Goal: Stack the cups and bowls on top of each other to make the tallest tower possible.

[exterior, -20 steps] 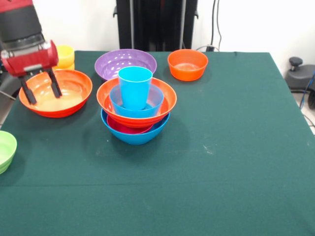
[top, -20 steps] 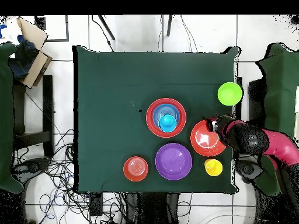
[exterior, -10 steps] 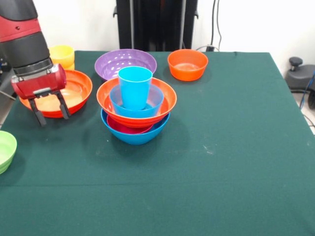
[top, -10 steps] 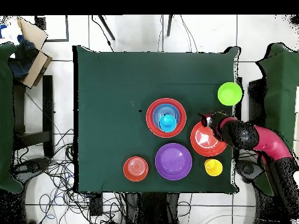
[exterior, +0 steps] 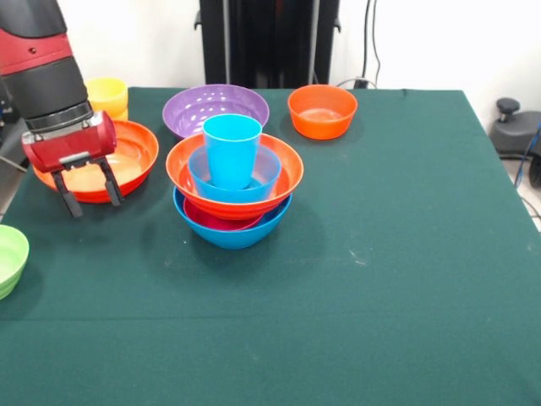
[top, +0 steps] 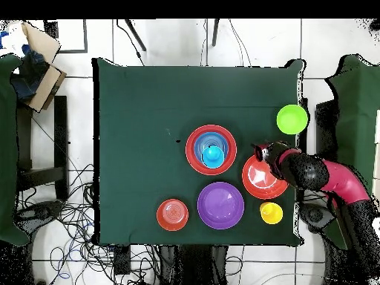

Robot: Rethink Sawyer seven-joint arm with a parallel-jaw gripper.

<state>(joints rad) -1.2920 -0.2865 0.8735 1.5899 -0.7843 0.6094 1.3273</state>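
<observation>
— Where is your gripper [exterior: 88, 191] just now, and has it got anything?

— It hangs low at the near rim of the large glossy orange plastic bowl [exterior: 127, 144], with both fingers spread apart and pointing down. Nothing is between them. One finger appears to sit over the rim's edge and the other just outside it, on the side toward the camera in the front view, though I cannot tell whether either touches.

— And the tower?

— The tower [exterior: 234, 182] stands beside that bowl on the green-clothed desk [exterior: 389, 254]: a large blue bowl at the bottom, a magenta one in it, then a large orange bowl, a medium blue bowl, and the sky blue tapered cup [exterior: 232, 150] upright on top. From above, the tower [top: 211, 150] lies just across from the orange bowl [top: 260, 178], with my gripper [top: 261, 154] at the bowl's edge on the tower's side.

— So what does the next move turn on?

— I judge it to be the rim. The bowl is round, so no axis matters; the wall must end up between my fingers before I close.
</observation>
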